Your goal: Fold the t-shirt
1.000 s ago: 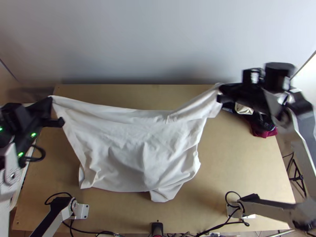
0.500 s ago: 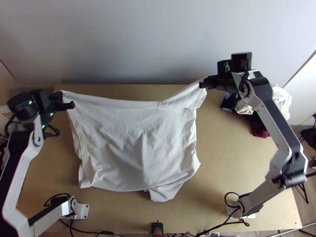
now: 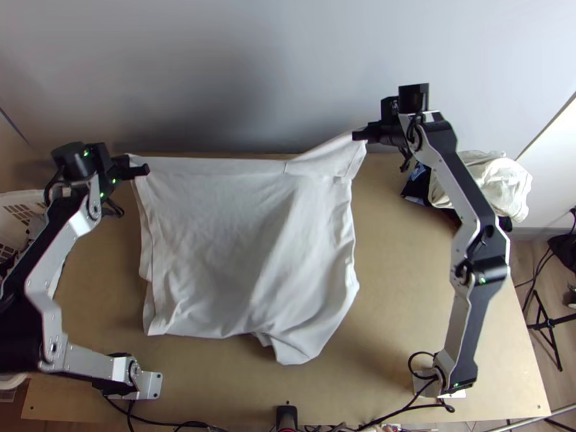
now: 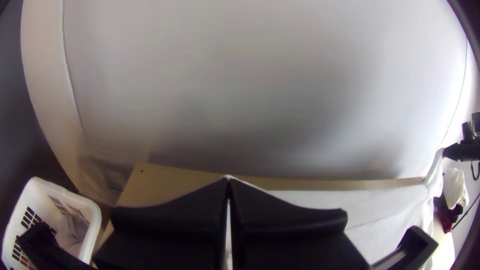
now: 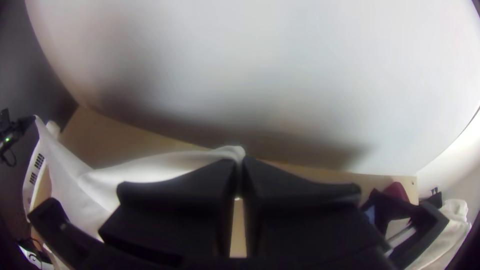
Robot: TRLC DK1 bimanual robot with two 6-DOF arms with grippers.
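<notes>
In the top view the white t-shirt (image 3: 237, 237) lies spread on the table with its far edge lifted, its near edge uneven and a flap jutting out. My left gripper (image 3: 137, 167) is shut on its far left corner. My right gripper (image 3: 360, 135) is shut on the far right corner, from which the cloth slopes down. The left wrist view has the left gripper (image 4: 228, 182) closed, with a bit of shirt (image 4: 385, 215) at its tips. In the right wrist view, cloth (image 5: 150, 167) runs into the right gripper (image 5: 240, 160).
A heap of clothes (image 3: 493, 180), light and dark, lies at the table's far right. A white basket (image 4: 92, 205) with cloth inside stands off the left side. The wall rises just behind the table's far edge. Cables run along the near edge.
Both grippers have moved toward the wall with the shirt's far corners, the right one also leftward and the left one slightly rightward. The shirt's far edge has gone up the picture, and its right side has shifted.
</notes>
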